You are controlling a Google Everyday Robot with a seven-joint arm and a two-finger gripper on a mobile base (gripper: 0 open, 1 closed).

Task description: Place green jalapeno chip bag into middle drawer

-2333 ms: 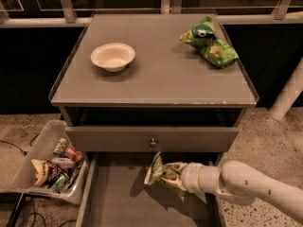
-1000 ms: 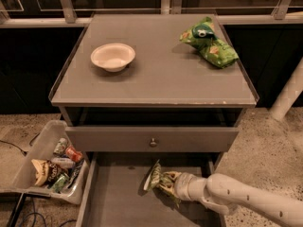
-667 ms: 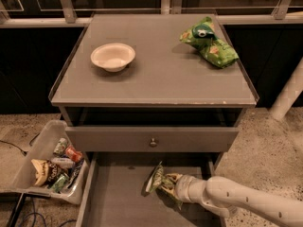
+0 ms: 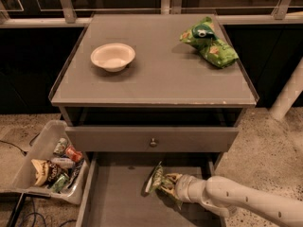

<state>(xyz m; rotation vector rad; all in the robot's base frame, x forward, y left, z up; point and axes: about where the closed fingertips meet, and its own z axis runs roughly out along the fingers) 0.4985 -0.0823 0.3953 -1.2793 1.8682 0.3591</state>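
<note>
Speckled flooring runs around a grey cabinet (image 4: 156,79), whose top carries a pale bowl (image 4: 112,56) and a bright green bag (image 4: 208,42), neither part of the job. Below a shut drawer front with a small knob (image 4: 151,142), the middle drawer (image 4: 113,197) stands pulled open, its flat floor bare on the left. The gripper (image 4: 166,181) reaches in from the right, low inside the drawer, and is letting go of the green jalapeno chip bag (image 4: 155,178), which stands on edge above the drawer floor. Whether the bag's lower end touches the floor is hard to tell. Carrying looks done; what is left is to finish letting go and draw the arm (image 4: 246,202) out. A bin (image 4: 33,160) of snacks sits on the floor to the left.
</note>
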